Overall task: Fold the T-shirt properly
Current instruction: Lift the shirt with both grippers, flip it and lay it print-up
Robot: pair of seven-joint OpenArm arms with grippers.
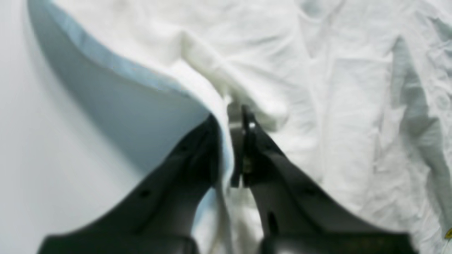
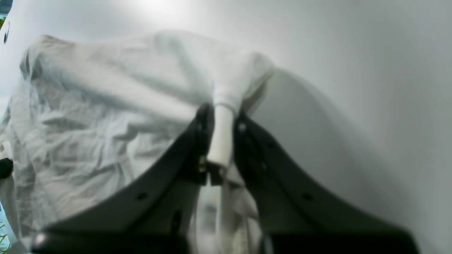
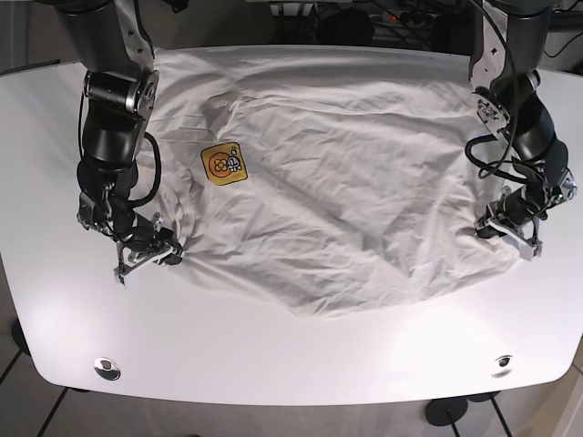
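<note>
A: What does the left wrist view show?
B: The left claw (image 1: 231,148) is clamped on a raised edge of the white T-shirt (image 1: 317,88), above the white counter (image 1: 39,148).

A: And the right wrist view?
B: The right claw (image 2: 220,141) pinches a bunched fold of cloth.

A: The base view?
B: The T-shirt lies spread and wrinkled across the counter, its yellow logo (image 3: 223,165) facing up, one claw at each side edge.
</note>
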